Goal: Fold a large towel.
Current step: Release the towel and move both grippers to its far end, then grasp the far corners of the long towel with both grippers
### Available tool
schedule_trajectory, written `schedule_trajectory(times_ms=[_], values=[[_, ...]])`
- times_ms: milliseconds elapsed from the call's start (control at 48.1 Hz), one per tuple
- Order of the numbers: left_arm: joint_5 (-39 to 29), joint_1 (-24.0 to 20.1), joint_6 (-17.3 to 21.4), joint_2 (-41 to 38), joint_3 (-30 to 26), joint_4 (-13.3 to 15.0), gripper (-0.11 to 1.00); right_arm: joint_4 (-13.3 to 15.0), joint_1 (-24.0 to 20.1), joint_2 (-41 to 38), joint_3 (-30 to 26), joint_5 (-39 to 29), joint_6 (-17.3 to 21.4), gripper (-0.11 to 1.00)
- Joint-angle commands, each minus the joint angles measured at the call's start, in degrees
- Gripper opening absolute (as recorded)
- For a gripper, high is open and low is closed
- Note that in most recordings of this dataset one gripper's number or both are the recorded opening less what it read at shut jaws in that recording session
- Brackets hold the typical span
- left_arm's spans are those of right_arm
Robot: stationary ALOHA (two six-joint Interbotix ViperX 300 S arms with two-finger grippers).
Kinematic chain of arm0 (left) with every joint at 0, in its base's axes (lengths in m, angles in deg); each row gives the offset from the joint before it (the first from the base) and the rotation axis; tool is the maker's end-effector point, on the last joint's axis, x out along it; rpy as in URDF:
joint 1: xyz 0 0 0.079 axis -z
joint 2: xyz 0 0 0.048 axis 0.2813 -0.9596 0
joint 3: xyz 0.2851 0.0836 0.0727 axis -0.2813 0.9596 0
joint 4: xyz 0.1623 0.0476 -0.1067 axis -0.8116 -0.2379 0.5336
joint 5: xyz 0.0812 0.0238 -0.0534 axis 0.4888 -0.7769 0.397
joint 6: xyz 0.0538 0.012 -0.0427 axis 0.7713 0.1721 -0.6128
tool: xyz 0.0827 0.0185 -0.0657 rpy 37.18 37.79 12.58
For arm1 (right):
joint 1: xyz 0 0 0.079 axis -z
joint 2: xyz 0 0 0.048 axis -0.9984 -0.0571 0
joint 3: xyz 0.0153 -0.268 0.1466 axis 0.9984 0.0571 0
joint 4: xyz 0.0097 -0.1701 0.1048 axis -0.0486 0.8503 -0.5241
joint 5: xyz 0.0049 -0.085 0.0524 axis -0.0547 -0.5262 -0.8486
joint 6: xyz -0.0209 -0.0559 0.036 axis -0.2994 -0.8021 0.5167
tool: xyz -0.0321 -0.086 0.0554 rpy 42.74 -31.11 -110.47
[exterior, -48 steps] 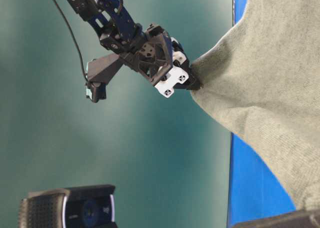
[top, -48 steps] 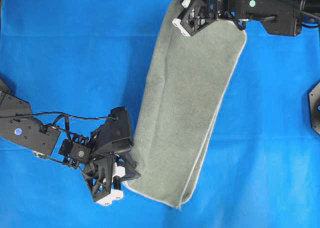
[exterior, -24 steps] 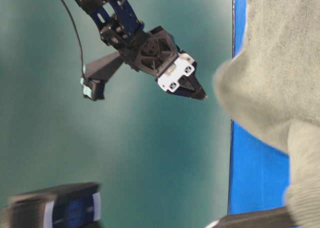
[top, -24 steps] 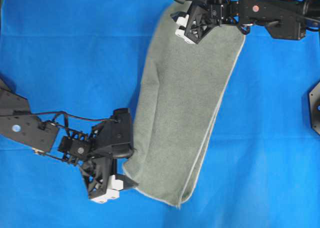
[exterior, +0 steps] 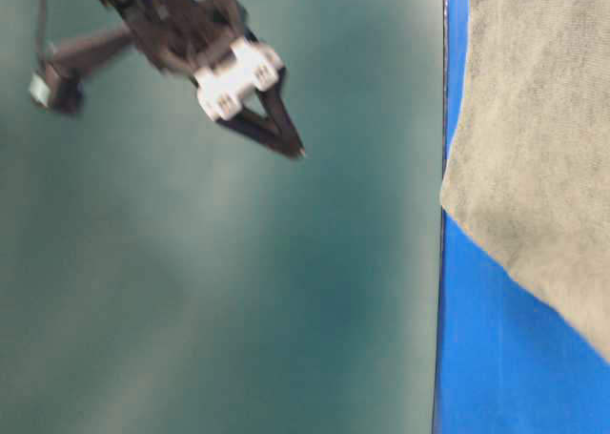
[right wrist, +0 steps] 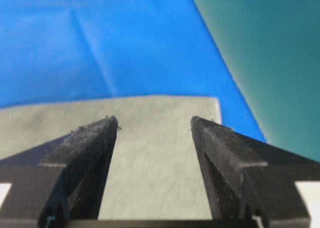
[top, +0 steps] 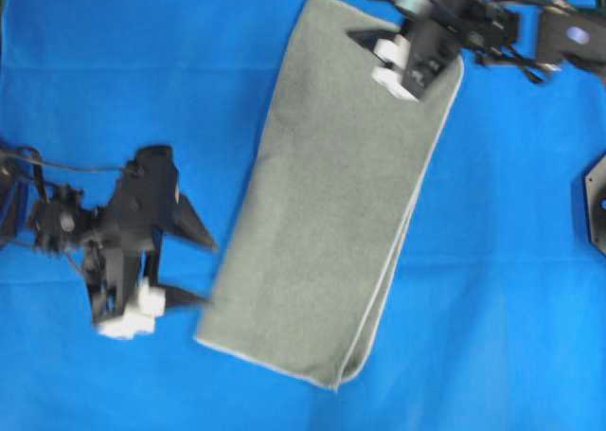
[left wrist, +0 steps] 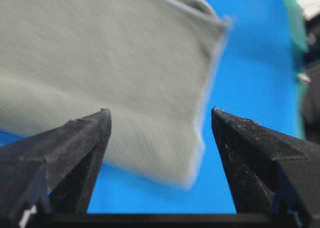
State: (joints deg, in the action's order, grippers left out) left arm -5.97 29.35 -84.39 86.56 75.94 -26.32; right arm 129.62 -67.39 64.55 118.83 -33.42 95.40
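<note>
Left gripper (left wrist: 159, 118) stands wide, two black tapered fingers (left wrist: 80, 138) with nothing between them. Through the gap, the left wrist camera catches a corner of the towel (left wrist: 105, 62), blurred, with a pale hem running up at about two o'clock. Right gripper (right wrist: 155, 125) is spread too and empty. Its wrist view shows what the others don't: a squared towel corner lying flat on the blue cloth (right wrist: 100, 42), with green floor beyond at two o'clock.

From overhead, the towel (top: 341, 194) is a long, doubled grey-green strip of nappy terry, slanting from twelve o'clock down to six. Its pale hem traces the right edge and curls round the lower corner. The left gripper (top: 185, 265) sits at eight o'clock, just off the towel's lower-left corner and pointing toward it. The right gripper (top: 369, 38) hangs over the top end, arm reaching in from one o'clock.

The table-level view alone shows height: one gripper (exterior: 286, 134) is well up off the surface, tips angled down toward the towel (exterior: 543, 138).
</note>
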Motion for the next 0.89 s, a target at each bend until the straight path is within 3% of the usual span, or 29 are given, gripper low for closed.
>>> schedule_trajectory(times_ms=[0, 187, 291, 478, 665, 873], values=[[2.29, -3.96, 2.9, 2.81, 0.18, -0.18, 0.76, -0.97, -0.97, 5.45, 2.02, 0.7, 0.62, 0.62], [10.28, -11.69, 13.8, 4.92, 1.49, -0.18, 0.76, -3.34, -3.25, 14.77, 8.88, 1.41, 2.72, 0.62], [12.39, -14.85, 17.84, 4.48, 1.14, -0.18, 0.76, -3.87, -3.52, 18.28, 11.51, 1.32, 3.6, 0.62], [14.24, -21.62, 20.83, 0.26, -2.11, -0.18, 0.76, -3.78, -2.11, 17.93, 12.3, -1.14, 4.22, 0.62], [14.94, -29.97, 22.59, -9.14, -8.09, -0.18, 0.76, -3.34, 4.13, 12.48, 11.69, -5.1, 4.22, 0.62], [14.94, -36.39, 25.4, -21.8, -16.08, -0.18, 0.76, -2.99, 11.16, 4.48, 11.87, -5.19, 4.22, 0.62]])
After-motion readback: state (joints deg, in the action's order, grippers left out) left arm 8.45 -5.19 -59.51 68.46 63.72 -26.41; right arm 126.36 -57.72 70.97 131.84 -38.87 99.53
